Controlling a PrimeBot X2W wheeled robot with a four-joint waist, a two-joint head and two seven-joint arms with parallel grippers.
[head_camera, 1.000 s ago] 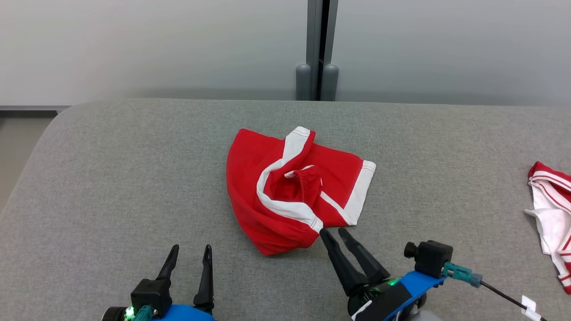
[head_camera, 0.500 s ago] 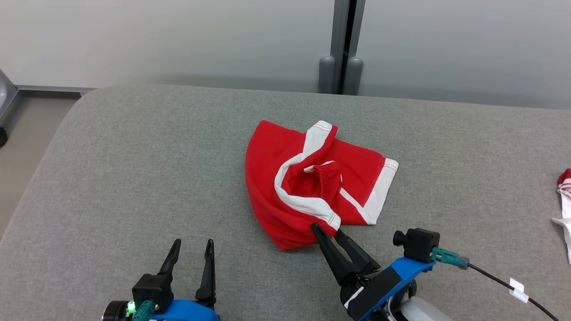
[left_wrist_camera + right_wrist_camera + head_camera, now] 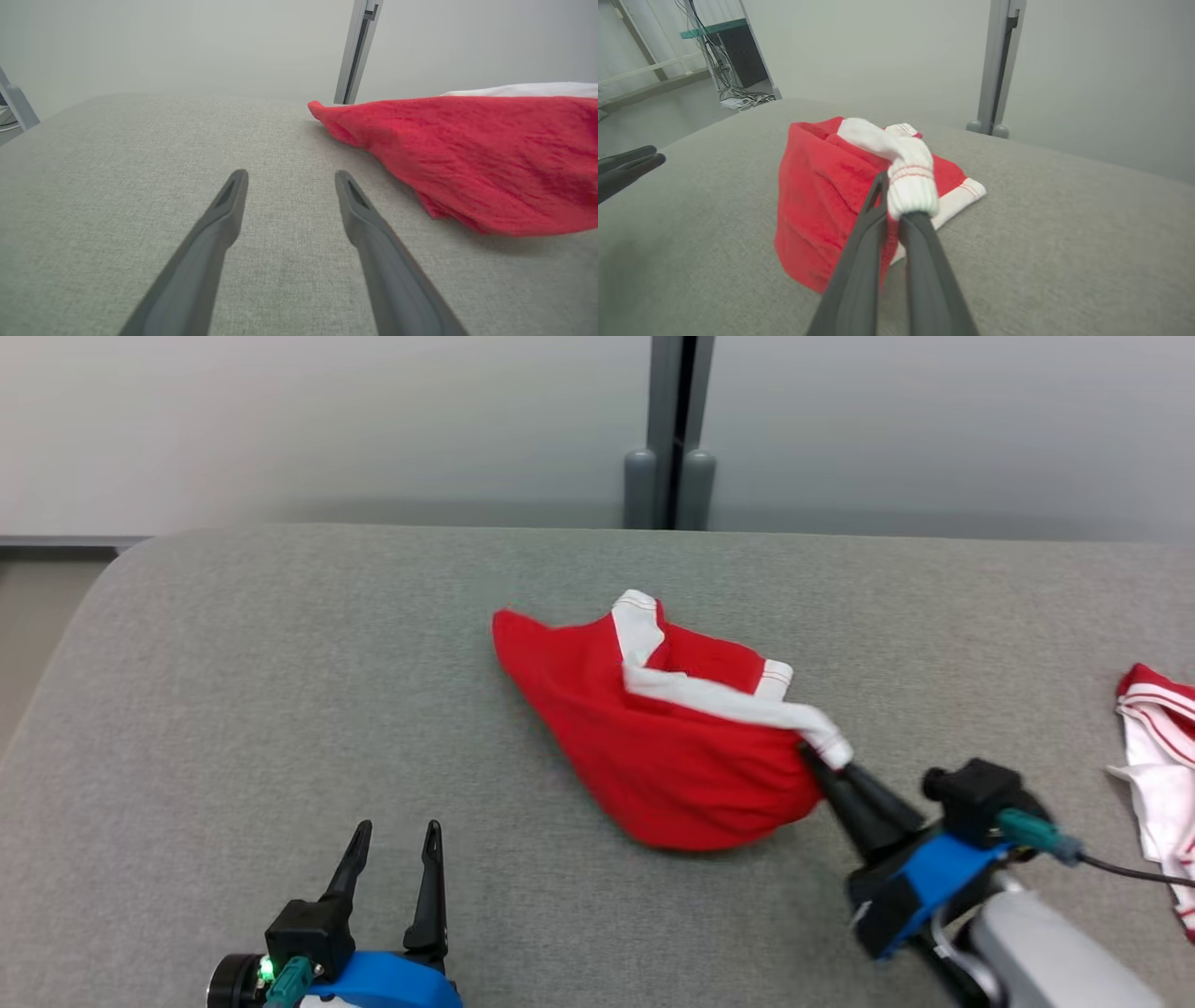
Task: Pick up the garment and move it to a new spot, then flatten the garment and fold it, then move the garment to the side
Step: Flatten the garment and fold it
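The garment [image 3: 672,737] is a pair of red shorts with white trim, lying partly lifted on the grey table [image 3: 280,709]. My right gripper [image 3: 822,756] is shut on its white-banded edge, pulling that edge up and to the right. In the right wrist view the white hem [image 3: 910,182] bunches over the pinched fingertips while the red cloth [image 3: 817,200] hangs below. My left gripper [image 3: 392,831] stands open at the lower left, apart from the cloth. In the left wrist view its fingers [image 3: 229,210] point over bare table, with the red garment [image 3: 467,149] off to the right.
Another red-and-white piece of clothing [image 3: 1158,756] lies at the table's right edge. A grey post [image 3: 667,429] and pale wall stand behind the table. The rounded left table corner [image 3: 121,560] drops to the floor. A cable [image 3: 1120,870] trails from the right wrist.
My right gripper closed on the shorts' white-banded edge and drew it up and right, stretching the cloth. The head camera shifted. The left gripper stayed put.
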